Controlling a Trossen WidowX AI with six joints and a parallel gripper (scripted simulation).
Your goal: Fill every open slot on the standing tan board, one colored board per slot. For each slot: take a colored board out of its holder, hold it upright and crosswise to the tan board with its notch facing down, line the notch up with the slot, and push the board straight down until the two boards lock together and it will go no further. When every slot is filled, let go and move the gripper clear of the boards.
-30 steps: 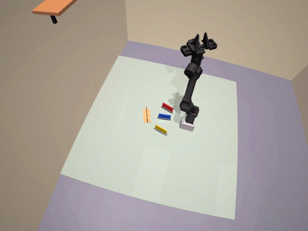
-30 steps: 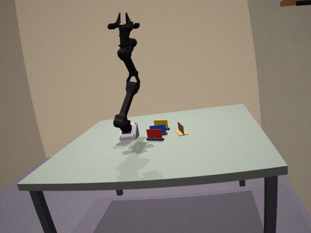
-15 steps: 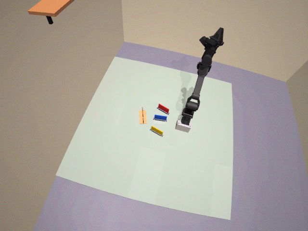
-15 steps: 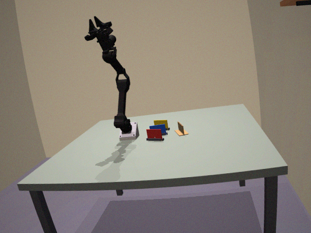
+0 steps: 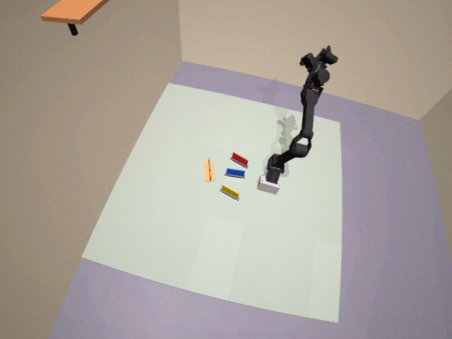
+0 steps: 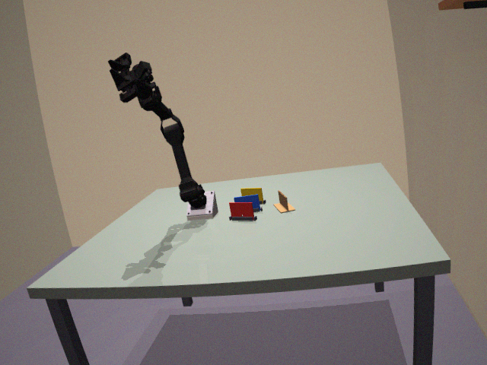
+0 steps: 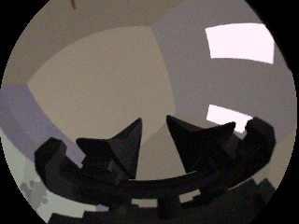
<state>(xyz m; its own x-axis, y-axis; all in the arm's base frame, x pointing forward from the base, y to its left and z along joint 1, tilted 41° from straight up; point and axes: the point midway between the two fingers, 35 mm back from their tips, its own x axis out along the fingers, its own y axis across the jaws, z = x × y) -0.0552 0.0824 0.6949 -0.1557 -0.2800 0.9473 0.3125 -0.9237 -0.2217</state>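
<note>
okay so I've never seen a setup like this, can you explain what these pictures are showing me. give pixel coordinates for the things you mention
It's one black robot arm, bolted by its pale base (image 5: 263, 186) (image 6: 212, 212) to a table (image 5: 164, 219) (image 6: 314, 243). One picture looks down from above, one from the side, and one comes from a camera by the arm's fingers (image 5: 316, 54) (image 6: 114, 67). On the table, red (image 5: 239, 159) (image 6: 241, 210), blue (image 5: 235, 172) (image 6: 247, 201) and yellow (image 5: 230, 191) (image 6: 252, 193) boards stand in holders, beside a tan board (image 5: 207, 171) (image 6: 282, 200) on its own base. The fingers are raised, apart, holding nothing.
</note>
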